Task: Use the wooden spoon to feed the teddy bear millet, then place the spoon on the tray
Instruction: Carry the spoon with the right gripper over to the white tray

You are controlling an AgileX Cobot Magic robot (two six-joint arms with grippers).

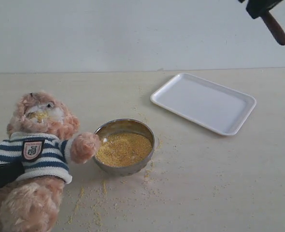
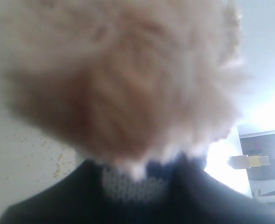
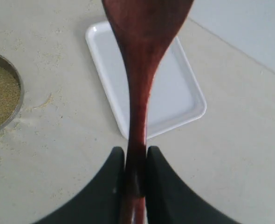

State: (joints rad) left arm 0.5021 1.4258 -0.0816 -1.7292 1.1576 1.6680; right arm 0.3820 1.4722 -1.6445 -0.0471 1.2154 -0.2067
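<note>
Tabletop (image 1: 215, 188) of a pale wood tone is seen filling most of the exterior view. The teddy bear (image 1: 41, 145) is held upright at the left edge of that view. One paw is raised just beside the rim of a steel bowl (image 1: 125, 126), seemingly touching it. On its muzzle yellow grains (image 1: 39, 116) are stuck. Its striped shirt is pinched by the left gripper (image 2: 134, 189). The dark jaws are closed on the cloth just under the blurred fur in the left wrist view, so the bear is held.

The tray (image 1: 203, 102) is set toward the far right of the table, well apart from the bowl. The millet (image 1: 123, 149) is heaped inside the bowl, and loose grains (image 1: 92, 205) are scattered on the table around and in front of it.

The wooden spoon (image 3: 140, 79) is held in the air, off the tray. In the right wrist view its rounded end is seen above the tray. Its thin handle is clamped between the two fingers of the right gripper (image 3: 135, 158), which is raised at the upper right corner of the exterior view.
</note>
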